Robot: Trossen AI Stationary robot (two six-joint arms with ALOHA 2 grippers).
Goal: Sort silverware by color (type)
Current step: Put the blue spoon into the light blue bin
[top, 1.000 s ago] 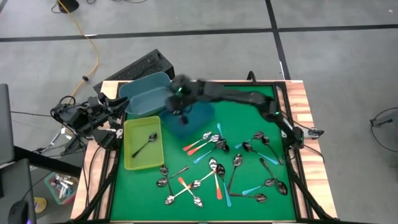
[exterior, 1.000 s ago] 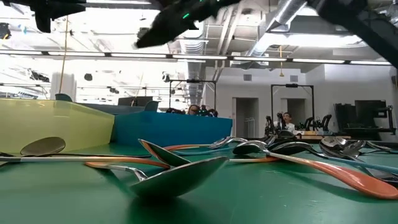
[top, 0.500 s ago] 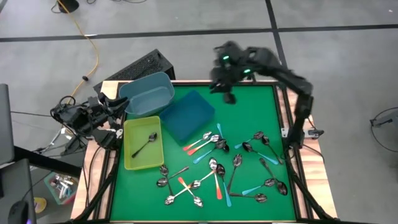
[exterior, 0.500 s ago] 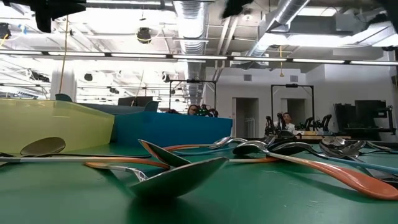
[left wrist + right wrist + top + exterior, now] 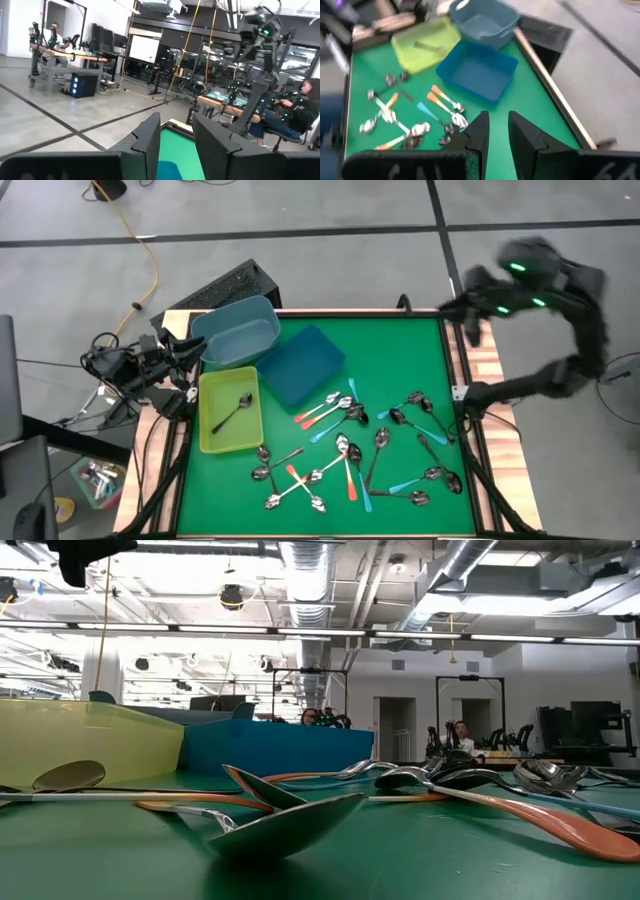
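Note:
Several small spoons (image 5: 350, 445) lie scattered on the green mat (image 5: 400, 350), with orange-red, light teal and plain metal handles. They also show in the right wrist view (image 5: 420, 120) and close up in the low view (image 5: 300, 820). One plain metal spoon (image 5: 232, 412) lies in the yellow tray (image 5: 212, 442). My right gripper (image 5: 468, 308) is high, beyond the table's far right corner, open and empty; its fingers (image 5: 480, 131) hold nothing. My left gripper (image 5: 172, 356) waits over the table's left edge, open and empty, as the left wrist view (image 5: 176, 145) shows.
A dark blue tray (image 5: 300, 367) and a light teal bin (image 5: 238, 332) stand at the far left of the mat, next to the yellow tray. The mat has a wooden border (image 5: 490, 340). Bare green mat lies at the far right.
My right gripper has swung fast from above the dark blue tray toward the table's far edge, then on to the right, past the far right corner, rising as it went. The spoons and trays have stayed in place.

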